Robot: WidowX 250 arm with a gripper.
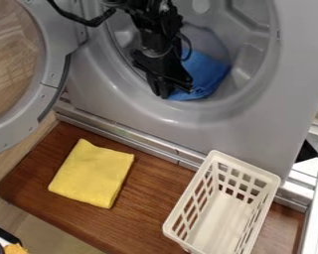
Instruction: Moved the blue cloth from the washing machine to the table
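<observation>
the pincer (167, 93) hangs down at the mouth of the washing machine (271, 126), near the lower rim of the round opening, at the lower left end of the blue cloth (204, 73). i cannot tell whether it is clenched on the cloth, or released and just beside it. the black arm (150, 32) comes in from the top edge of the view and slants down across the opening.

the blue cloth lies bunched in the lower part of the opening, inside the washing machine. the round door (50, 82) stands open at the left of the view, with its pane in a grey frame. a black cable (75, 19) curves from the arm toward the top edge.

below the machine is a brown wooden surface (151, 198). on its left part, a folded yellow cloth (93, 172) lies flat, turned at an angle. on its right part stands an upright off-white plastic basket (248, 165), with slotted walls, well apart from the yellow cloth. at the lower left corner of the view, an orange item (16, 249) shows partly, cut off by the edge.
</observation>
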